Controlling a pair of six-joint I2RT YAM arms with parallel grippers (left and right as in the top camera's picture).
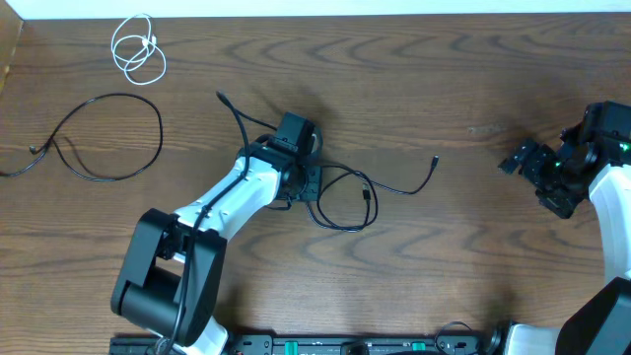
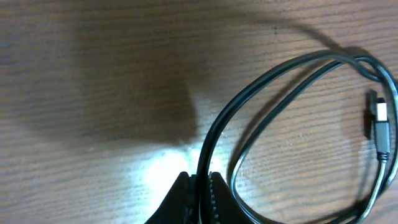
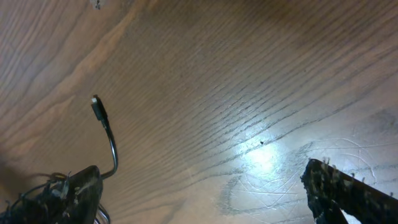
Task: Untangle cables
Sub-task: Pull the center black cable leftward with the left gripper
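- The brown wood-grain tabletop [image 1: 473, 69] carries everything; a pale white strip [image 1: 394, 8] runs beyond its far edge.
- A thin white cable [image 1: 138, 49] lies coiled in small loops near the far left corner.
- A thin black cable [image 1: 160, 133] forms one wide loop by the left edge, apart from the white one.
- A second thin black cable [image 2: 227, 107] loops at the tabletop's middle.
- The left gripper [image 2: 200, 183] is pinched tight on this middle cable.
- The right gripper [image 1: 518, 158], near the right edge, is spread wide, holding nothing.

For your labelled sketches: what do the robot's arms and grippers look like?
The left arm and right arm have white shells with black joints; a black cable runs along the left. The left gripper and right gripper are black with ridged fingers.
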